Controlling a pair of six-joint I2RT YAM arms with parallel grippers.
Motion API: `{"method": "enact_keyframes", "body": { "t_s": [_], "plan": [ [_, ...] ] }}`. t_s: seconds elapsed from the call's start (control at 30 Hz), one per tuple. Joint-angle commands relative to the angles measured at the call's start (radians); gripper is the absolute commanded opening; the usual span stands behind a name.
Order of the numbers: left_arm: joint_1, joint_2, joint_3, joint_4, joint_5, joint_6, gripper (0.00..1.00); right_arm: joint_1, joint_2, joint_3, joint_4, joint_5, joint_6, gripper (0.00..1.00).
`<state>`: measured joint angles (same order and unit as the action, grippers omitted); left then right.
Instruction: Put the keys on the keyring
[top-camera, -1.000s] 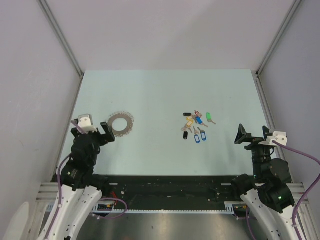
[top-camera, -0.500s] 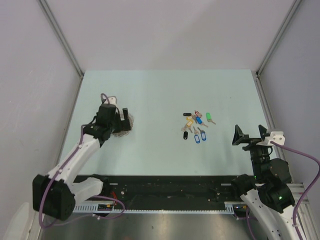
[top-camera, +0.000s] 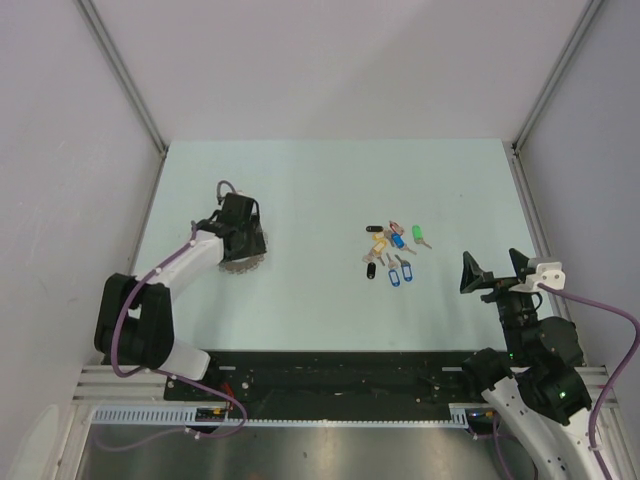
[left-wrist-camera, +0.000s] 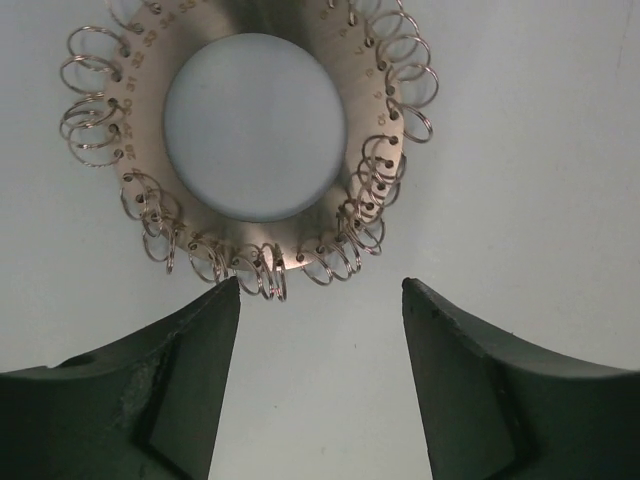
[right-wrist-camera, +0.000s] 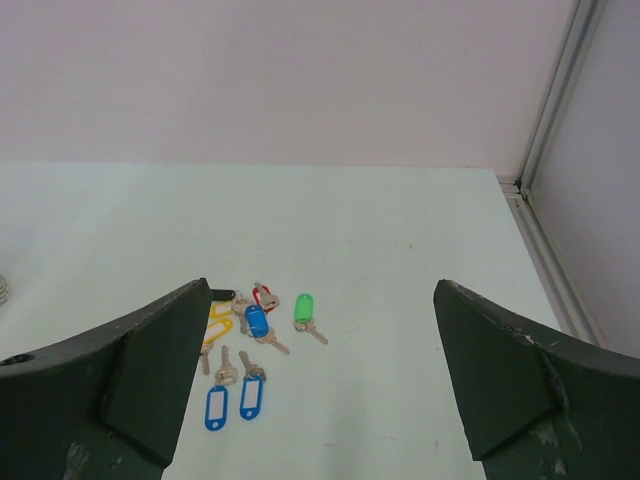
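The keyring (left-wrist-camera: 255, 130) is a flat brownish metal disc with a wide hole and many small wire rings round its edge. It lies on the pale table, mostly hidden under my left gripper (top-camera: 243, 238) in the top view. In the left wrist view my left gripper (left-wrist-camera: 320, 290) is open, straight above the ring's near edge, with nothing between its fingers. The keys (top-camera: 391, 252) lie in a loose cluster at mid table, with blue, green, yellow, black and red tags (right-wrist-camera: 248, 340). My right gripper (top-camera: 492, 272) is open and empty, to the right of the keys.
The pale table (top-camera: 330, 190) is walled by grey panels on the left, back and right, with metal rails (top-camera: 530, 210) along its side edges. The arm bases and a black rail run along the near edge.
My left arm has reached out from near its base to the keyring and now hangs over it, covering it in the top view. My right gripper has shifted slightly left.
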<state>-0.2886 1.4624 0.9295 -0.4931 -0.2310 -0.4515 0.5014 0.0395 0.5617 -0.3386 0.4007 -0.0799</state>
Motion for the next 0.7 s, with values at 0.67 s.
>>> {"method": "enact_keyframes", "body": {
  "t_s": [0.67],
  "plan": [
    [0.014,0.001,-0.100,0.091,-0.168,-0.237,0.46,0.057,-0.012,0.015,0.027,-0.003,-0.027,1.00]
  ]
}}
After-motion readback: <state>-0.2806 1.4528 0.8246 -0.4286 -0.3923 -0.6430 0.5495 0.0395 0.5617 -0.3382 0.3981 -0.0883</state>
